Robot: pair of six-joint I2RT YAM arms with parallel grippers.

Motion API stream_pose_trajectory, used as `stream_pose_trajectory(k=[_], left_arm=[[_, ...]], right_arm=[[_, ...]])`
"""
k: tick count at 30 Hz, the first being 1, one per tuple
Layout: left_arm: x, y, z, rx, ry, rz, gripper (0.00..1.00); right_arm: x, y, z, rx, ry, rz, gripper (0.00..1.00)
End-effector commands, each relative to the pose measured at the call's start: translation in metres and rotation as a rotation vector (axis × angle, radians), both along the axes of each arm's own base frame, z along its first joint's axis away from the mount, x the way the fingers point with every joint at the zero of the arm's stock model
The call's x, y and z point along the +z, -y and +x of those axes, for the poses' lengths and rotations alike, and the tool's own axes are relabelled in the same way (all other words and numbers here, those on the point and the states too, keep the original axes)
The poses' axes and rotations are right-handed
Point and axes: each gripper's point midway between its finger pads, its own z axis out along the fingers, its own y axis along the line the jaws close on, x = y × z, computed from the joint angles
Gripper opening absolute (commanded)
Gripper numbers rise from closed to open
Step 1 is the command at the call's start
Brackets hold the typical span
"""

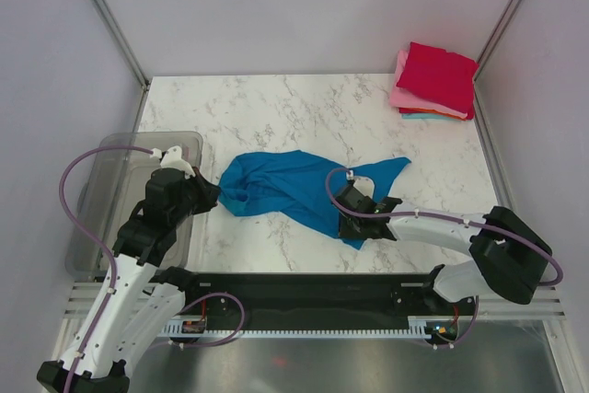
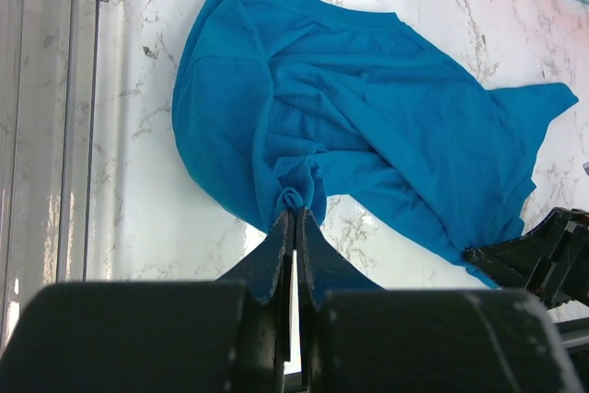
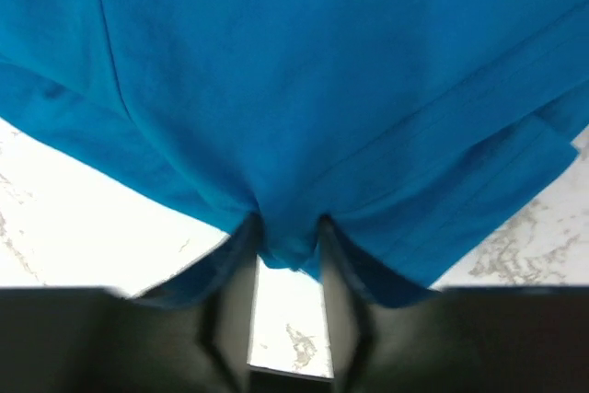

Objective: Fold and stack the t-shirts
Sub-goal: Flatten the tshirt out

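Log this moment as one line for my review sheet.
left gripper: shut on blue shirt, left end | right gripper: open, shirt's near edge between jaws | shirt: crumpled, unfolded | folded stack: far right corner

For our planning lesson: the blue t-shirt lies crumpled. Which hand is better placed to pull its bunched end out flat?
Left. The left hand is shut on the bunched end of the blue t-shirt; the right hand only straddles the opposite hem, grip uncertain.
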Motion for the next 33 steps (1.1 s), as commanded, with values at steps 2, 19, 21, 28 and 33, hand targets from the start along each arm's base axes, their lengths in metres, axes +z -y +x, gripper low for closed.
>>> stream_pose_trajectory(k=[2,19,21,28,33], left_arm=[[0.011,0.0,0.004,-0.026,0.058,0.021,0.04],[0.109,-0.003,0.007,-0.05,0.277,0.036,0.02],[0.131,-0.004,0.013,-0.049,0.313,0.06,0.02],[0.299,-0.016,0.005,-0.006,0.633,0.05,0.02],[0.346,-0.033,0.009,0.079,0.686,0.103,0.02]], right_arm=[[0.015,-0.002,0.013,-0.025,0.054,-0.014,0.24],[0.237,0.022,0.053,0.021,0.42,-0.067,0.0],[0.265,0.025,0.055,0.029,0.47,-0.056,0.0],[0.402,0.099,0.041,-0.148,0.706,-0.039,0.0],[0.443,0.169,0.018,-0.333,0.832,-0.068,0.07]])
